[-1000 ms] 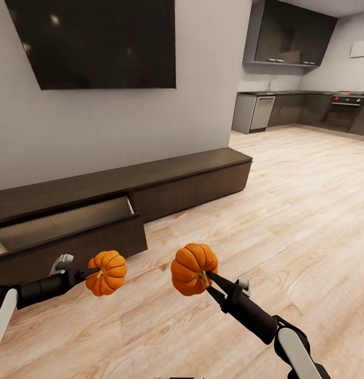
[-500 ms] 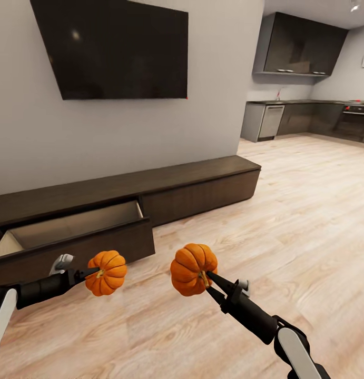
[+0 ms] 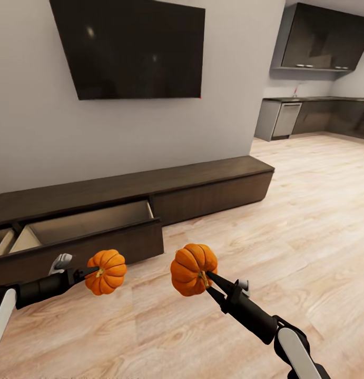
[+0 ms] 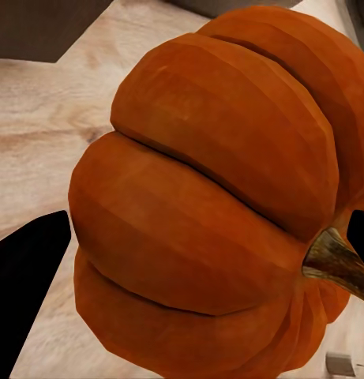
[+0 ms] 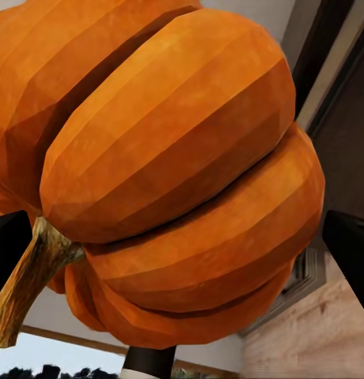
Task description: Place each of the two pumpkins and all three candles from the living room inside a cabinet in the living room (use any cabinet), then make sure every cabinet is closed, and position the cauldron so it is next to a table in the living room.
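Each arm carries one orange pumpkin above the plank floor. My left gripper's fingers are wide apart around the smaller-looking pumpkin (image 3: 107, 271), which looms large in the left wrist view (image 4: 205, 197). My right gripper's fingers are wide apart around the other pumpkin (image 3: 192, 268), seen close up in the right wrist view (image 5: 174, 166). The long dark-brown cabinet (image 3: 203, 179) runs along the wall ahead, with one drawer (image 3: 87, 223) pulled open just beyond the left pumpkin, its pale inside showing nothing in it. Candles, cauldron and table are out of view.
A big dark TV (image 3: 134, 50) hangs on the grey wall above the cabinet. A second open compartment (image 3: 0, 239) shows at the left edge. The grey kitchen (image 3: 313, 113) lies at the far right. Light wood floor (image 3: 297, 221) spreads to the right.
The whole view has shifted: cabinet, TV and kitchen slid right in the picture, so the camera turned left. Both arms hold their pumpkins in the same pose.
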Controlling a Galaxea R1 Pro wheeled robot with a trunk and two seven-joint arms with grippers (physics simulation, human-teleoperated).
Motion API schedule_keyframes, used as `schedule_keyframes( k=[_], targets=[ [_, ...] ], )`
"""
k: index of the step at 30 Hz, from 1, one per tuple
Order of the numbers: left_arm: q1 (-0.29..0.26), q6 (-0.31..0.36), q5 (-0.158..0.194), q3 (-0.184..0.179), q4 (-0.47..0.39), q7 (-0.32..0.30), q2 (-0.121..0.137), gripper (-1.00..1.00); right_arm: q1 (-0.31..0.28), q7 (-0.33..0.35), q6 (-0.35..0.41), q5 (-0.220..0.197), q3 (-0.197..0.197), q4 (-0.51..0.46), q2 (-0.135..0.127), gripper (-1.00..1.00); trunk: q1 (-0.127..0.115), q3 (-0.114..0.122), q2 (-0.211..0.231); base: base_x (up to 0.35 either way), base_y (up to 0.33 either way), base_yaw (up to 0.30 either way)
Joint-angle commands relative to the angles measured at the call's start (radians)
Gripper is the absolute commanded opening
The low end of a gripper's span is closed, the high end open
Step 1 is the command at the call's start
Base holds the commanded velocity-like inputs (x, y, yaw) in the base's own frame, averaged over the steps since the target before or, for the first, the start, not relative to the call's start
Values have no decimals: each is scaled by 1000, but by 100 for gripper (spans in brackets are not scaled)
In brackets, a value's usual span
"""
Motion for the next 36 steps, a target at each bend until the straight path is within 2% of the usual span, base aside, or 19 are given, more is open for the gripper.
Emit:
schedule_keyframes(
  k=[1,7,15,36],
  targets=[
    [0,0,-1,0,0,1,0,-100,0,-1,0,0,0,0,0,-100,-4,2,7,0,0,150],
    [0,0,0,0,0,0,0,-100,0,-5,0,1,0,-1,0,-100,-27,11,49,0,0,150],
    [0,0,-1,0,0,0,0,-100,0,-68,2,-2,0,-2,1,-100,-58,24,105,0,0,154],
    [0,0,-2,0,0,0,0,-100,0,-77,3,-3,0,-3,2,-100,-138,59,252,0,0,159]
  ],
)
